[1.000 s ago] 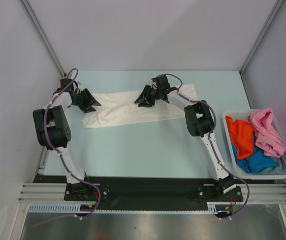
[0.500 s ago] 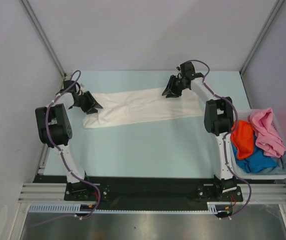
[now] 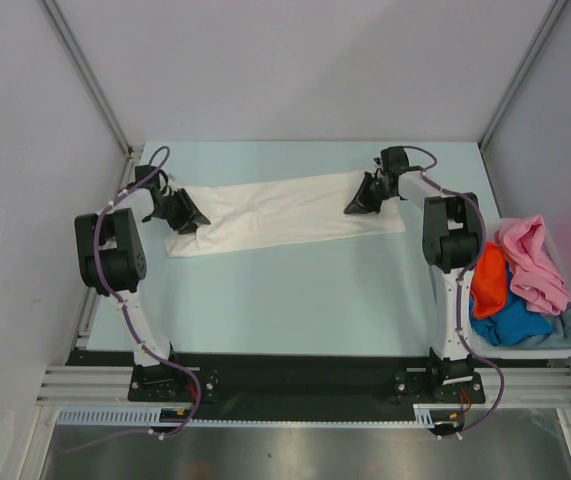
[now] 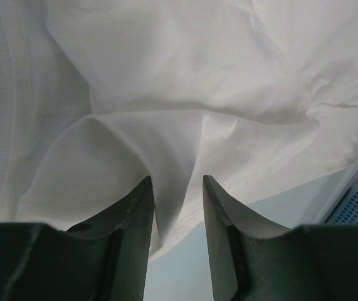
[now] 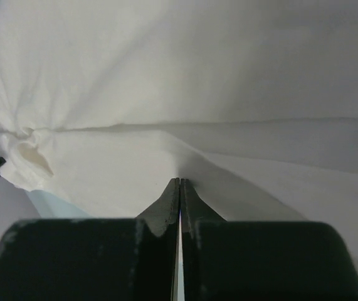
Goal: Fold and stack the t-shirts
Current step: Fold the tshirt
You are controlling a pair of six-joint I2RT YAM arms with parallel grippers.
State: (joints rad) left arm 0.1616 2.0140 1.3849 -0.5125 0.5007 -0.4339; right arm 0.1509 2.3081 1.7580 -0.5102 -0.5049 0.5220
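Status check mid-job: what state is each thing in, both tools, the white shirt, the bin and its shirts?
white t-shirt, spread in a long strip on the table
left tool, open, straddling a cloth fold
right tool, shut, pinching the white t-shirt
bin, upright, holding unfolded shirts
pink t-shirt, crumpled, topmost in bin
orange t-shirt, crumpled in bin
blue t-shirt, crumpled in bin
grey-blue t-shirt, crumpled in bin

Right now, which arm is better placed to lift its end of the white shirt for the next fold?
Right, probably: the right gripper is shut at the right end of the shirt, a cloth ridge running into its tips. The left gripper has jaws apart around a fold, not clamped.
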